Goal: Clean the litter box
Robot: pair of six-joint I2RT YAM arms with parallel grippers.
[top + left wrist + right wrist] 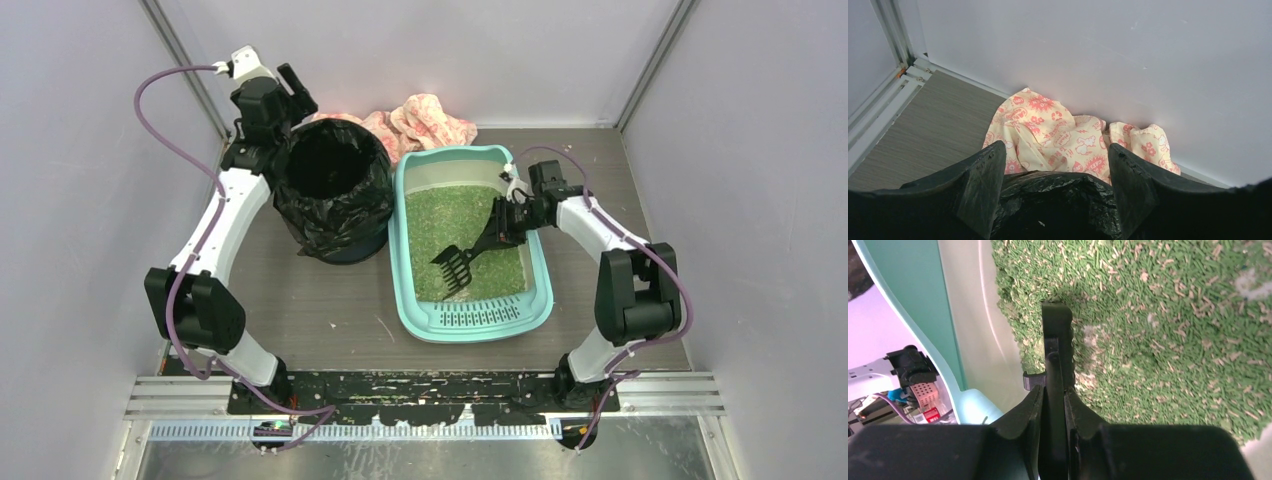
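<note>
The right gripper (1053,407) pinches a slotted black scoop (456,264) over green pellets (1173,340) in the litter box (478,320). The left gripper (1057,157) gapes above a crinkled bag (1053,200).

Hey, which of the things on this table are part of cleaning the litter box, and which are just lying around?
Part of the job:
litter box
black scoop, held in the right gripper
bin lined with a black bag, the open left gripper at its rim

Just lying about:
patterned cloth by the back wall
</note>
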